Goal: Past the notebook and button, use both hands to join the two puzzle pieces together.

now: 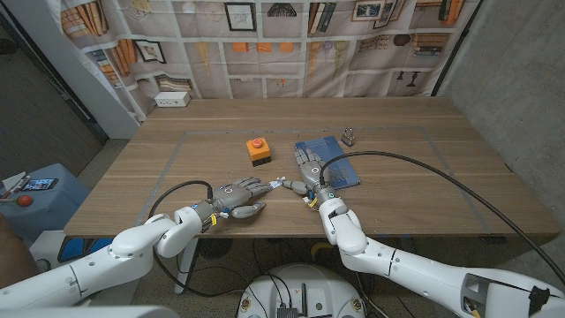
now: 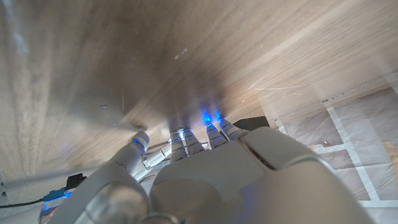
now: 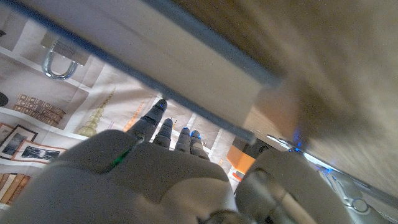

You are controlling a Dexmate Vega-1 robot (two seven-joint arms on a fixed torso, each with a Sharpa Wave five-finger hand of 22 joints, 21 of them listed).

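Wood-grain tabletop [image 1: 397, 190] ran out toward a wall hung with a printed bookshelf backdrop. Nearest, the left hand [image 1: 237, 196] lay low over the table, fingers stretched toward the puzzle pieces [image 1: 285, 185], small pale bits between both hands. The right hand [image 1: 311, 177] reached over the blue notebook's [image 1: 340, 168] near edge; whether either hand gripped a piece could not be told. Farther back stood the orange button [image 1: 258, 151] and a padlock [image 1: 350, 137].

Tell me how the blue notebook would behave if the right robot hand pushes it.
The blue rectangular notebook lies flat and thin on the wooden table, so it would likely slide, not tip. It looks light, and may pivot if pushed off-centre by the right robot hand.
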